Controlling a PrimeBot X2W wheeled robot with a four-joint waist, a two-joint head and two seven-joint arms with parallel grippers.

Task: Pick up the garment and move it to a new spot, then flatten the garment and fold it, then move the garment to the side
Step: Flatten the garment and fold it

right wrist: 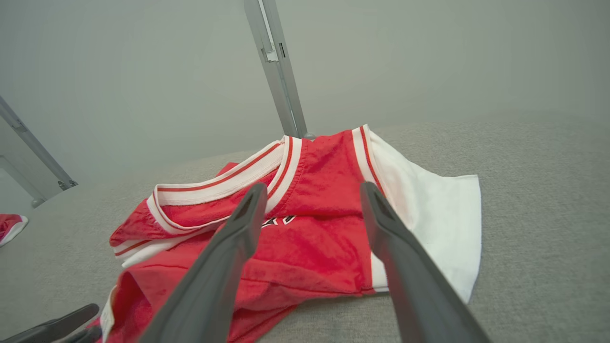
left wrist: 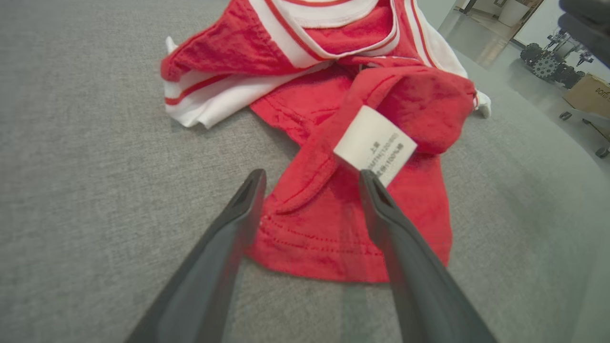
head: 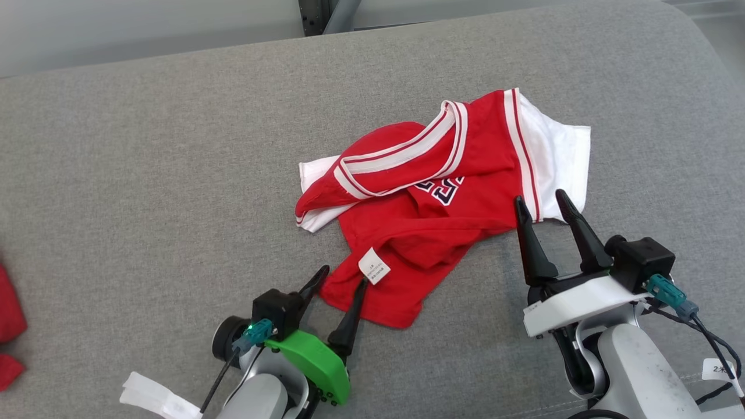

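Observation:
The garment (head: 442, 198) is a red jersey with white sleeves and striped trim, lying crumpled on the grey cushion (head: 174, 174), with a white care label (head: 374, 266) near its lower hem. My left gripper (head: 343, 276) stands open at that hem corner, one finger over the cloth by the label, the other off its edge. In the left wrist view the garment (left wrist: 333, 224) hem lies between the open fingers of the left gripper (left wrist: 312, 178). My right gripper (head: 541, 201) is open by the right sleeve. In the right wrist view the right gripper (right wrist: 312, 190) hovers over the garment (right wrist: 324, 224).
Red cloth (head: 9, 326) lies at the cushion's far left edge, also seen as red cloth (right wrist: 9, 226) in the right wrist view. A metal post (right wrist: 279, 71) rises behind the cushion. A wheeled machine (left wrist: 548, 59) and a cardboard box (left wrist: 591, 93) stand on the floor beyond.

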